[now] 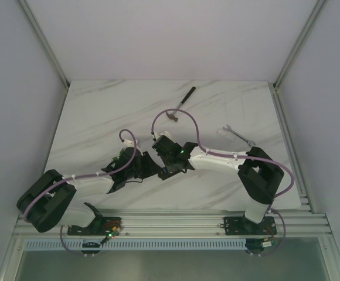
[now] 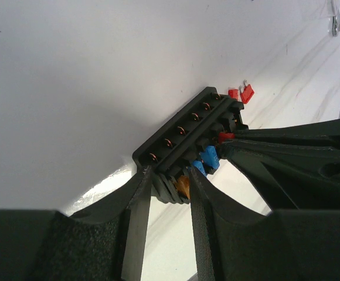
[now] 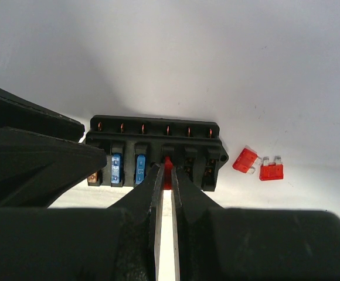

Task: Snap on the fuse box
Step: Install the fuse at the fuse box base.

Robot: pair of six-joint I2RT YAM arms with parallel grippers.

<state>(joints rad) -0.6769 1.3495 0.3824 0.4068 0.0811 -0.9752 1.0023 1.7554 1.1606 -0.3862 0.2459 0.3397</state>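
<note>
The left gripper [image 2: 169, 179] is seen part open at the left end of the fuse box [image 2: 187, 126], not closed on it, so the box is not held in place. The black box is found near the middle of the white table [image 1: 99, 117], between the two arms. It cannot be told if it lies flat on the table. In the box, an orange fuse [image 3: 92, 176] is seen first, then two blue fuses [image 3: 116, 168] side by side. Next to them, a red fuse [image 3: 168, 163] is pinched by the right gripper [image 3: 166, 175], whose fingers are squeezed tight on it at an open slot. It looks partly pushed in, not all the way down. Two loose red fuses [image 3: 258, 165] are left on the table just beside the right end of the box. Things could go wrong here. If the red fuse is pushed down crooked, its legs could be bent or the slot could be missed. If it is pushed too hard, the box could be tipped or slid away, since the left gripper is not closed on it. If it is let go too soon, it could be left sticking up.
</note>
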